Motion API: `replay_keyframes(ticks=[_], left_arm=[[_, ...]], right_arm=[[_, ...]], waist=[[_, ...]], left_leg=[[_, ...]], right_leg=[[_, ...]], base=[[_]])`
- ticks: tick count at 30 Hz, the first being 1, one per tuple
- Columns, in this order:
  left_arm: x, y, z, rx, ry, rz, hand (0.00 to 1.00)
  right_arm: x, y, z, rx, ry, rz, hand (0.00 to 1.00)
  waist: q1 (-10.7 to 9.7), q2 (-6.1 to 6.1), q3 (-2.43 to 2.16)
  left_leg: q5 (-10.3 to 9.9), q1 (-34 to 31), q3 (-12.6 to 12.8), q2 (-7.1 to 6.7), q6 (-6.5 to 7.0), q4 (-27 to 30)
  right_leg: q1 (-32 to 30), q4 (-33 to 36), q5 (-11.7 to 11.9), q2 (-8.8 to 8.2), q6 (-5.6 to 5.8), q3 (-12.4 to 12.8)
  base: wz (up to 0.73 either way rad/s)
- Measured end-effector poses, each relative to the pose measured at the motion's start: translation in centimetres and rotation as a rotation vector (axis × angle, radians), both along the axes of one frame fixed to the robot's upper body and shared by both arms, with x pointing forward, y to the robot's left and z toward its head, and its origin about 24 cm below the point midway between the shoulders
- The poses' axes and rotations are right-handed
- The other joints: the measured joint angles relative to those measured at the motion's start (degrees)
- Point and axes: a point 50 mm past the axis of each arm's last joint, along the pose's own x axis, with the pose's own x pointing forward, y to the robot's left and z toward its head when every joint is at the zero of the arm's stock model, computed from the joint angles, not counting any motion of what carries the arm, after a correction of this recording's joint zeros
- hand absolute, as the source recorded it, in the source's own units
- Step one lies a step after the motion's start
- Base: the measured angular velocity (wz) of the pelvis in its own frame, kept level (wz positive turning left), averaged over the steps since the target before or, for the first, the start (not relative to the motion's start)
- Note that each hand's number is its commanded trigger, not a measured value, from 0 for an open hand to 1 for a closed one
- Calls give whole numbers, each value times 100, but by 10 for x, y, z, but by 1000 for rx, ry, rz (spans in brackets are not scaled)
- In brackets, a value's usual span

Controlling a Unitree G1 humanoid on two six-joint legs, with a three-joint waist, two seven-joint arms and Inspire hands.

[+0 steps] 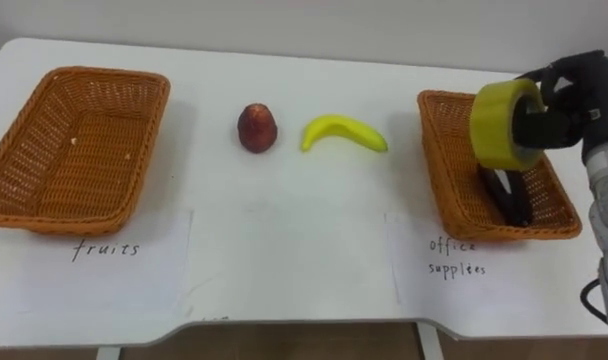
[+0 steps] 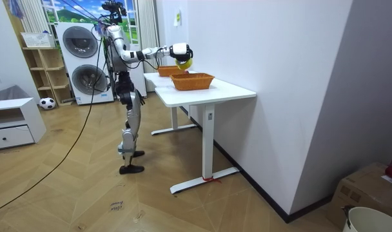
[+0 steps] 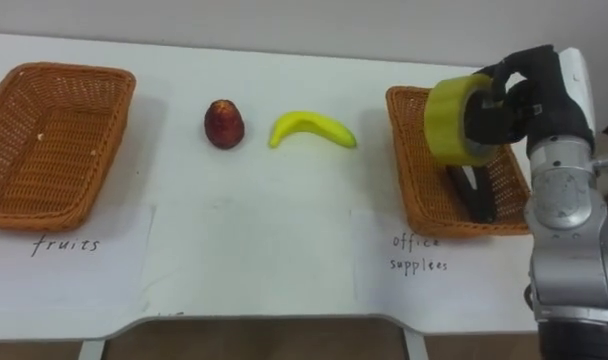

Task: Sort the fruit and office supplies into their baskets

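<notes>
Curling right hand (image 1: 559, 105) round tape (image 1: 504, 122), hovering above right basket (image 1: 444, 165); leaving banana (image 1: 344, 132), red fruit (image 1: 257, 128) lying on worktop (image 1: 284, 235).

Bright even light; white table (image 1: 284, 240) evenly lit; shadows soft, faint.

Home-like room: stacked washing machines (image 2: 86, 61), shelf unit (image 2: 44, 67), football (image 2: 48, 102), wooden floor (image 2: 86, 193).

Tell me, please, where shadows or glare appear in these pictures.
Left eye view: even light; banana and red fruit cast faint shadows on the white table; no glare on the yellow tape roll in the right robot hand. Room view: wall beside the table evenly lit.
</notes>
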Motion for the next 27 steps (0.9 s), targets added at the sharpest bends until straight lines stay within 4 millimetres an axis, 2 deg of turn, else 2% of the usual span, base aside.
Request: replay_keyframes(ticks=[10, 13, 18, 22, 27], left_arm=[[0, 2, 0, -14, 0, 11, 0], [1, 1, 0, -25, -14, 38, 0], [5, 1, 1, -31, -30, 54, 0], [6, 0, 0, -38, -38, 69, 0], [8, 0, 1, -47, -60, 95, 0]], right_arm=[[-2, -1, -5, 35, 14, 1, 100], [-2, -5, -15, 54, 51, -13, 100], [-9, -9, -30, 62, 108, -32, 100], [-11, -10, -32, 62, 116, -34, 100], [-11, -10, -32, 63, 116, -34, 100]], waist=[[19, -99, 19], [36, -108, 35], [52, -31, 87], [29, 40, 72], [24, 48, 65]], left_leg=[[-2, -2, 12, 0, -4, -2], [-4, 3, 18, 3, -5, -6], [-4, -7, 39, -1, -5, -32], [-3, -26, 66, -4, -6, -37], [-3, -17, 103, -2, -6, -36]], right_leg=[[-14, 1, 9, 12, -14, 0], [-58, -2, 9, 11, -14, -6], [-87, -5, 9, 11, -14, -4], [-95, -3, 9, 17, -14, 9], [-90, -4, 9, 18, -14, 22]], base=[[0], [0], [-4], [-4], [0]])
